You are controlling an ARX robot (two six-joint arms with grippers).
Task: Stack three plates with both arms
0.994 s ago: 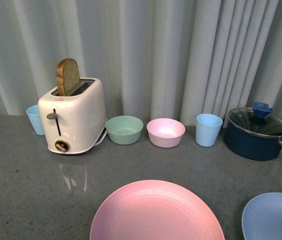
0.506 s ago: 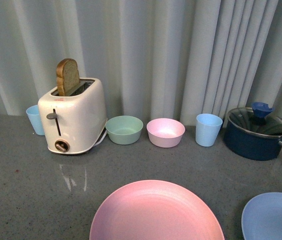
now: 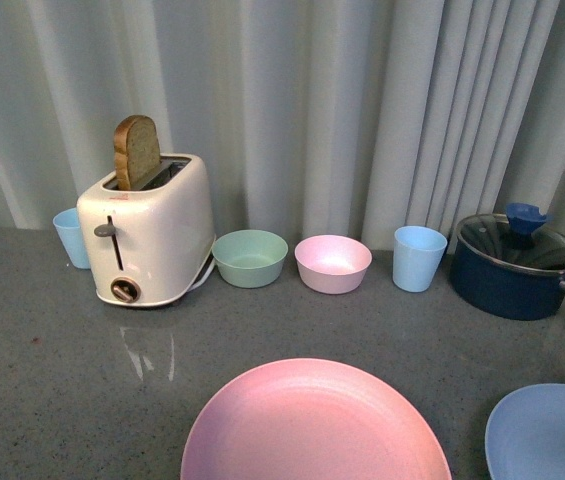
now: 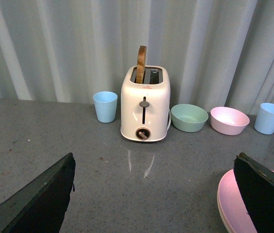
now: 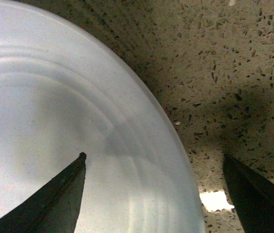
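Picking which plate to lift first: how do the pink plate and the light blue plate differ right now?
The pink plate lies front centre, the light blue plate front right. The open right gripper straddles the light blue plate's rim, not the pink plate's. Both are round, shallow, faintly ringed and empty.

Left pincer (image 4: 154, 156) spread wide above grey speckled counter (image 4: 40, 145). Cream toaster (image 4: 145, 104) before curtain (image 4: 69, 43), bread slice (image 4: 141, 63) upright in slot. Blue cup (image 4: 105, 106) just beside toaster. Opposite side, in row: green bowl (image 4: 189, 117), pink bowl (image 4: 229, 120), second blue cup (image 4: 270, 118). Pink plate (image 4: 229, 199) partly behind one finger.
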